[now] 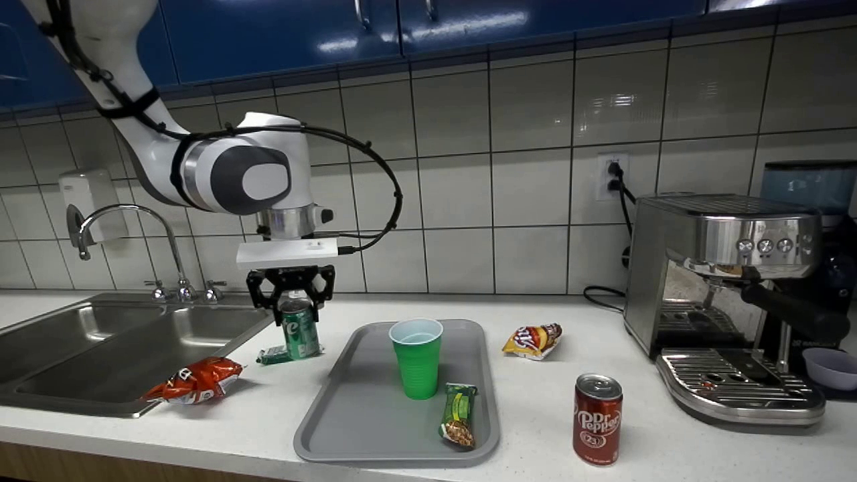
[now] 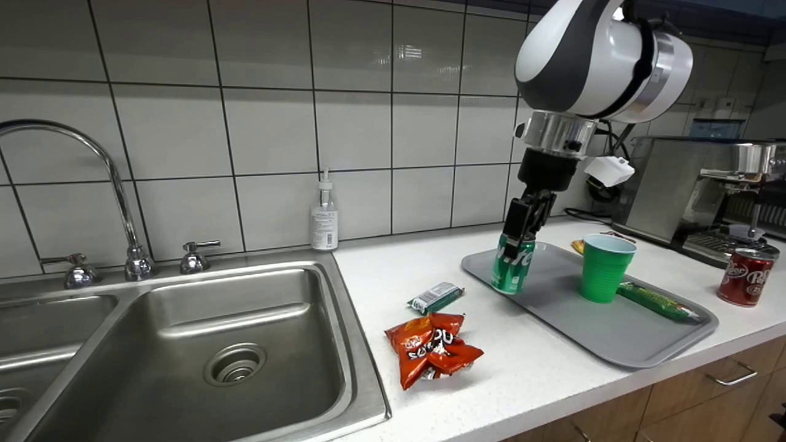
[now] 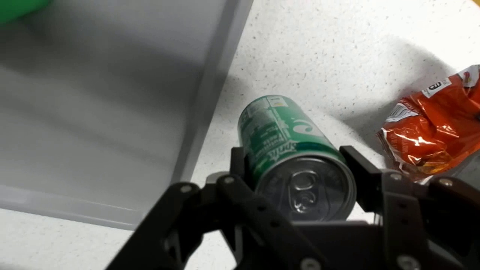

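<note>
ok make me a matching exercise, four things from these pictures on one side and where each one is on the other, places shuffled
1. Sprite can
2. Green cup
3. Dr Pepper can
4. Red snack bag

A. Lying beside the sink
B. Held by the tool
C. Standing on the tray
D. Standing near the coffee machine

Right pairs: 1-B, 2-C, 3-D, 4-A

In my wrist view the red bag [image 3: 439,124] runs off the right edge and, probably, the green cup [image 3: 18,9] off the top left, while the can [image 1: 300,335] I hold partly hides the green packet [image 1: 273,355] in an exterior view.
</note>
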Motion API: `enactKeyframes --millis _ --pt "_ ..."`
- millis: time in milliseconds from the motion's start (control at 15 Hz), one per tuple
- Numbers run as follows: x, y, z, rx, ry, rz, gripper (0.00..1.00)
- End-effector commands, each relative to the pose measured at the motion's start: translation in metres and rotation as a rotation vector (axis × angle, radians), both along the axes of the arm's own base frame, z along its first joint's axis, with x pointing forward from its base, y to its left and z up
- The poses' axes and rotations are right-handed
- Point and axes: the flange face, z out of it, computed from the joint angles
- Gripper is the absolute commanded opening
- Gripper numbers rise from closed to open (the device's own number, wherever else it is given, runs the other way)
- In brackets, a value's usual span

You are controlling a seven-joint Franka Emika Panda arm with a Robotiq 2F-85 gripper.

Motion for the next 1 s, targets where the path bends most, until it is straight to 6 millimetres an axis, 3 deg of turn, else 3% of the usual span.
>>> enactKeyframes --millis 0,467,933 --pt "-0.004 -0.017 0.019 -0.011 -0.022 -0.035 0.4" --pt "-0.007 -0.046 0.02 -0.034 -0.031 -0.094 0.4" --pt "-0.022 -0.07 0.016 -0.067 -0.021 -0.134 0.4"
